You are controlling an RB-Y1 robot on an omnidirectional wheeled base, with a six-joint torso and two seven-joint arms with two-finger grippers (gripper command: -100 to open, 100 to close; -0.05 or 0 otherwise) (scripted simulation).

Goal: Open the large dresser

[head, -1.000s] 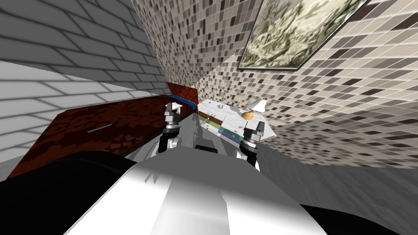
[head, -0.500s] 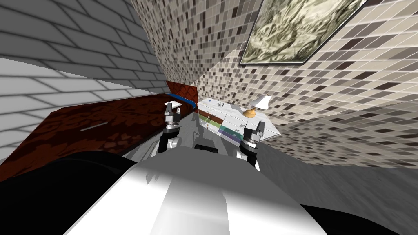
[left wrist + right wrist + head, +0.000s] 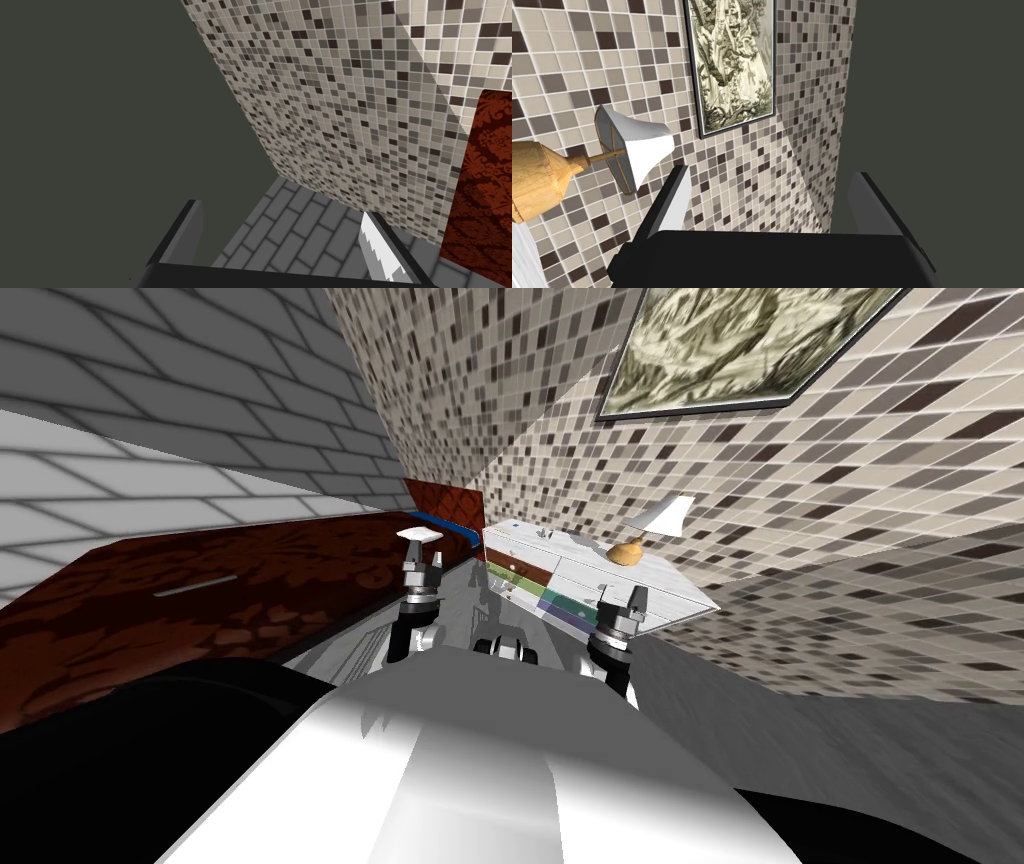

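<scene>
Forward and a little leftward is how my base has carried the head camera over the last second: the dresser (image 3: 580,578) looms larger and sits further right in the head view, and the rest of the room has slid with it. Both arms have kept their pose ahead of my chest.

The dresser is white, with brown, green, purple and teal drawer fronts among white ones. It stands against the mosaic-tiled wall (image 3: 800,518), and its drawer face looks flush as far as the head view shows. On the dresser's top stands a lamp (image 3: 627,550) with a wooden base and a white shade. The lamp (image 3: 542,180) also shows close beside the right hand. A framed picture (image 3: 730,343) hangs on the wall high above the dresser.

The right hand (image 3: 628,606) hovers just before the dresser's near end, and in its wrist view the right hand (image 3: 772,195) has its blades wide apart with nothing between them. The left hand (image 3: 423,550) is off the dresser's far end, toward a dark red patterned panel (image 3: 250,588). In its wrist view the left hand (image 3: 282,225) is likewise spread wide and empty.
</scene>
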